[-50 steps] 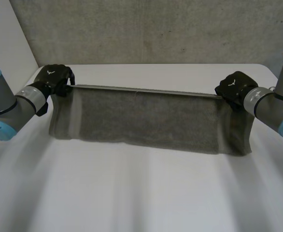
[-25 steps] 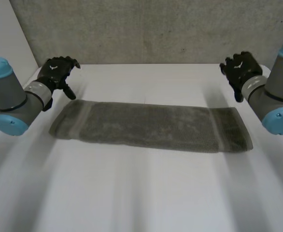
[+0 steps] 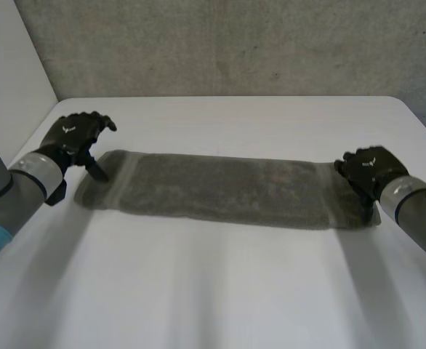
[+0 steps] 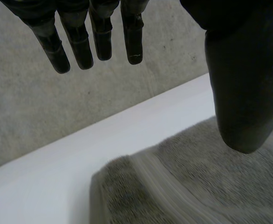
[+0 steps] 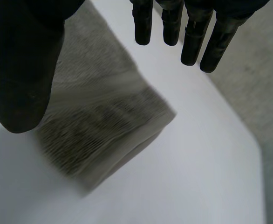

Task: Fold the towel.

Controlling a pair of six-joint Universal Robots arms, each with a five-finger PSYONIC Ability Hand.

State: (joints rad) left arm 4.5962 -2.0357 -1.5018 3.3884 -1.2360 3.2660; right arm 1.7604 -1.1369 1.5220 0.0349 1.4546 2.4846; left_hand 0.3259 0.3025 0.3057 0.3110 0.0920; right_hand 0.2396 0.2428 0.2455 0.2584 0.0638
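Note:
A grey towel (image 3: 220, 189) lies folded into a long strip across the middle of the white table (image 3: 213, 291). My left hand (image 3: 75, 134) hovers at the strip's left end, open, its fingers (image 4: 80, 42) straight and its thumb (image 4: 241, 88) spread over the towel's end (image 4: 183, 186). My right hand (image 3: 366, 171) is over the strip's right end, open too. In the right wrist view its fingers (image 5: 192, 32) and thumb (image 5: 20, 70) stand apart above the folded end (image 5: 99, 126). Neither hand holds cloth.
A rough grey wall (image 3: 220, 43) rises behind the table's far edge. A pale wall panel (image 3: 9, 65) stands at the far left. Bare table spreads in front of the towel.
A second ago both hands held the towel's top edge raised. They let go, the towel dropped flat into a folded strip, and the hands came down to its two ends.

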